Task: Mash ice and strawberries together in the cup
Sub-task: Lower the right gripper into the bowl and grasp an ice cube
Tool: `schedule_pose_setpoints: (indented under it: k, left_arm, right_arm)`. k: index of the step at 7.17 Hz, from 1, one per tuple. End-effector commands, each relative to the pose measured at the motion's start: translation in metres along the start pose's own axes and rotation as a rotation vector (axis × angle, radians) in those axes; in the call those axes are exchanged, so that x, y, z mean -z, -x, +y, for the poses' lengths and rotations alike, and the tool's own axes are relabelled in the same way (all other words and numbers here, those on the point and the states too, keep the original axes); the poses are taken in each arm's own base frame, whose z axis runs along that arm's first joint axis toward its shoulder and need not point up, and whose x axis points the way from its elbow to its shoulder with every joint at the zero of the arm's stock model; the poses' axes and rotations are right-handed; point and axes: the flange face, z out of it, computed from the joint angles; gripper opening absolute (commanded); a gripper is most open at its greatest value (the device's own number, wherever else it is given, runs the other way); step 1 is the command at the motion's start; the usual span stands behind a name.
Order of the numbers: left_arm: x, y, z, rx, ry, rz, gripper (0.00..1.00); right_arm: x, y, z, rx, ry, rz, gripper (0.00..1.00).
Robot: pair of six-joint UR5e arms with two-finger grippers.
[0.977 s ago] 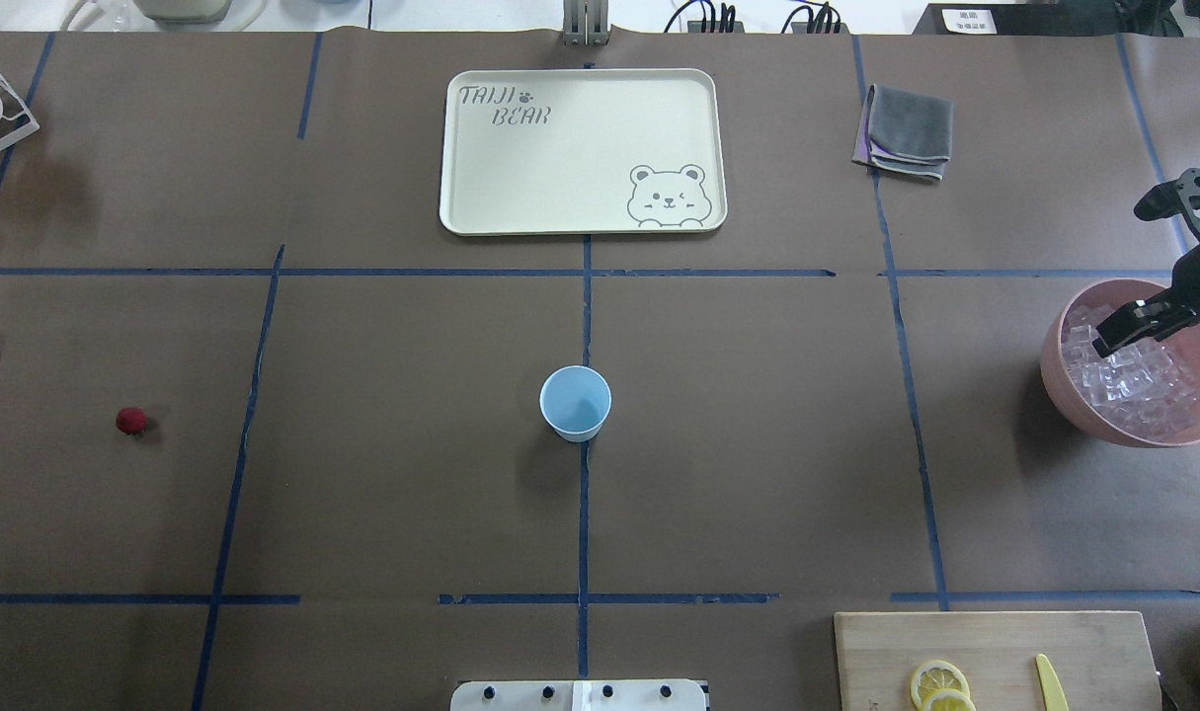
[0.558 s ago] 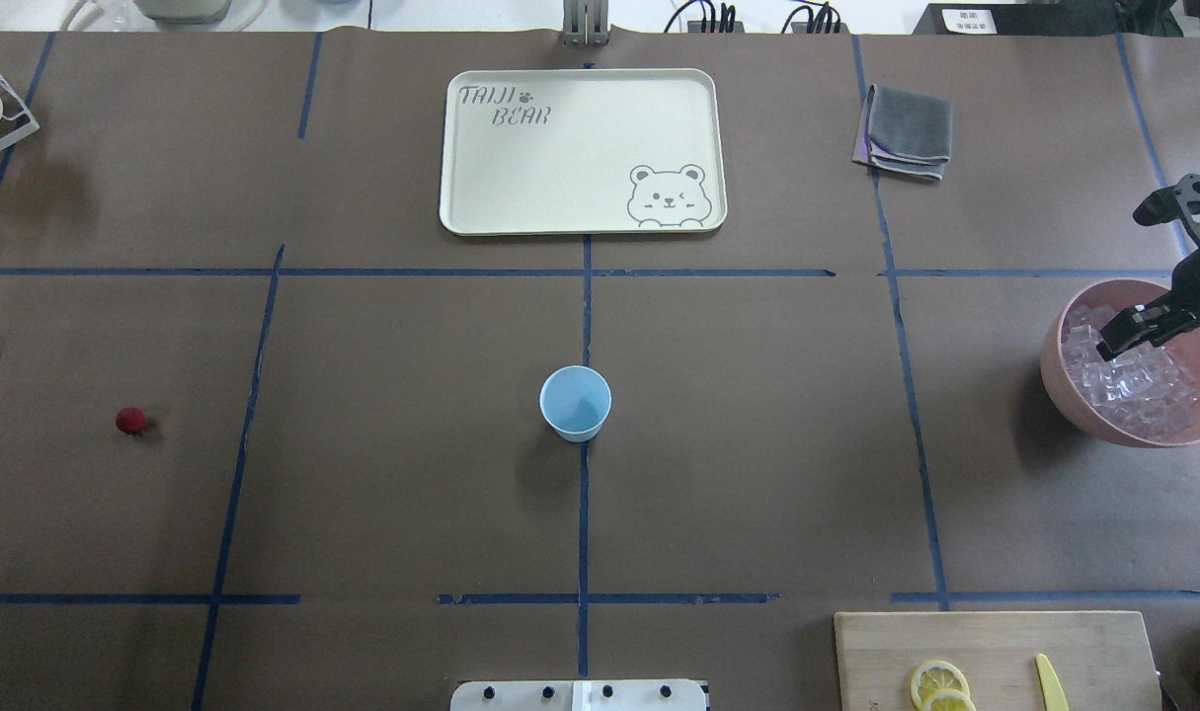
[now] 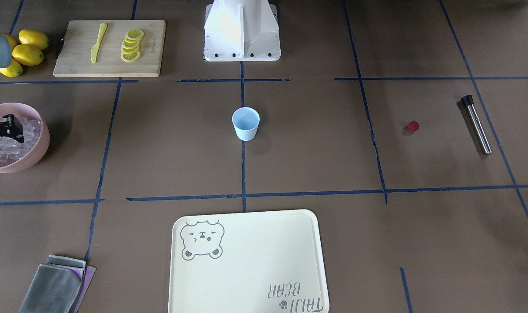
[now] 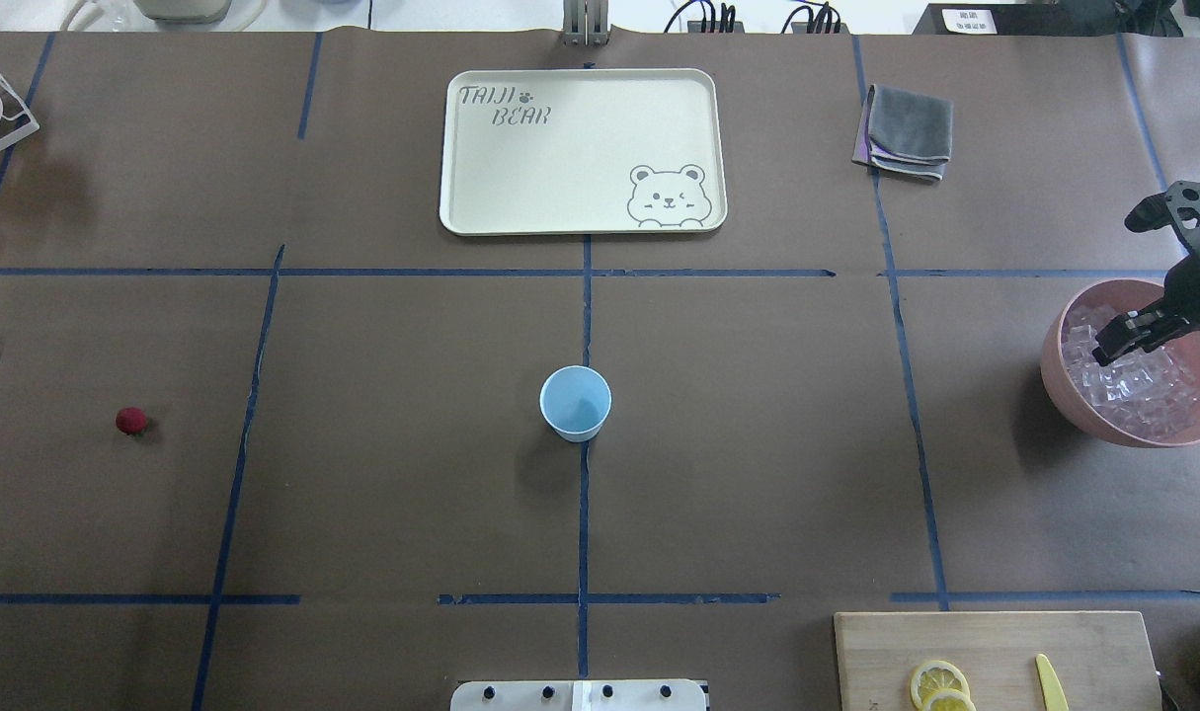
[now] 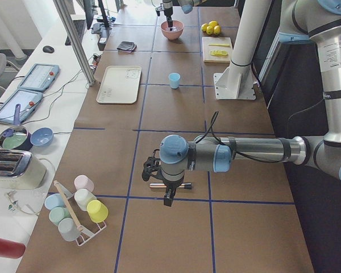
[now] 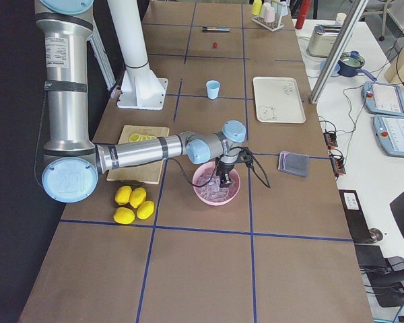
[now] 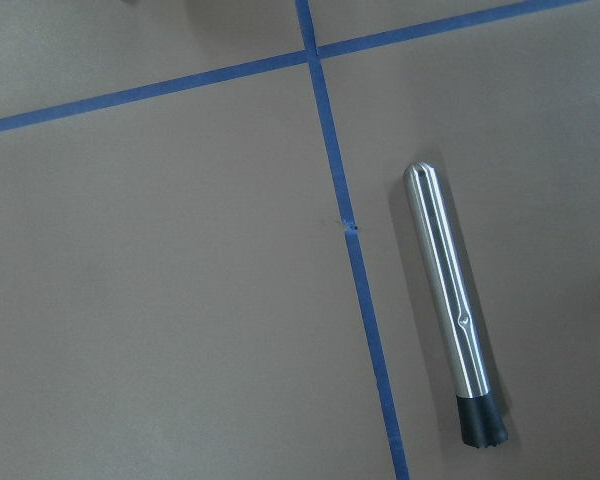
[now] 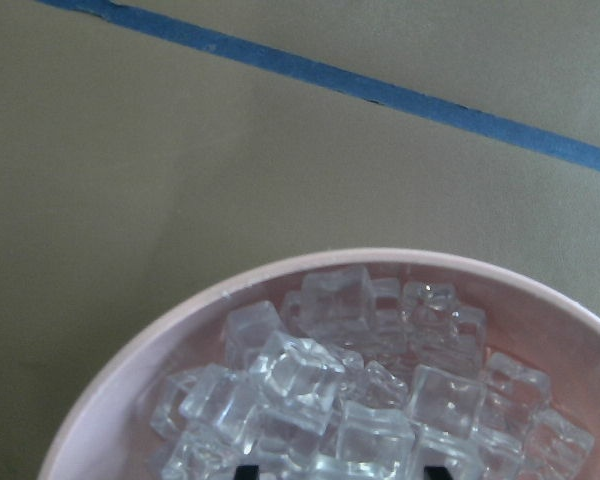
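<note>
The pale blue cup (image 4: 575, 402) stands upright and empty at the table's centre, also seen from the front (image 3: 246, 123). A small red strawberry (image 4: 131, 421) lies alone far to its left. The ice (image 8: 320, 390) fills a pink bowl (image 4: 1059, 390) at the right edge. My right gripper (image 4: 1118, 344) hangs open just above the cubes, and both fingertips show apart at the bottom of the right wrist view. My left gripper (image 5: 168, 196) hovers over a steel muddler (image 7: 450, 300). I cannot tell whether the left gripper is open or shut.
A cream bear tray (image 4: 580, 148) lies beyond the cup, with a folded grey cloth (image 4: 908, 130) to its right. A cutting board (image 4: 995, 642) with lemon slices and a yellow knife sits near right. Whole lemons (image 3: 27, 52) lie beside the board. A rack of cups (image 5: 79, 210) stands far left.
My right gripper has sunk slightly toward the ice, still open. The cup and strawberry have not moved.
</note>
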Motion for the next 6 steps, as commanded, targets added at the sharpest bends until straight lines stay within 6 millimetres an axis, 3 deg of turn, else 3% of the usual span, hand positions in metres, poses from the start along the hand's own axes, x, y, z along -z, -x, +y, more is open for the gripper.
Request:
schedule_pose_setpoints:
  k: [1, 4, 5, 6]
  left_arm:
    - [0.000, 0.000, 0.000, 0.000, 0.000, 0.000, 1.00]
    - [0.000, 0.000, 0.000, -0.001, -0.001, 0.000, 1.00]
    - [0.000, 0.000, 0.000, -0.001, -0.001, 0.000, 1.00]
    - [0.000, 0.000, 0.000, -0.001, -0.001, 0.000, 1.00]
  right_arm:
    - [-0.002, -0.001, 0.001, -0.002, 0.003, 0.003, 0.51]
    - [-0.002, -0.002, 0.004, -0.006, 0.007, 0.000, 0.07]
    - [0.003, 0.003, 0.001, 0.002, -0.002, -0.011, 0.03]
    - [0.029, 0.007, -0.004, -0.003, -0.046, -0.015, 0.02]
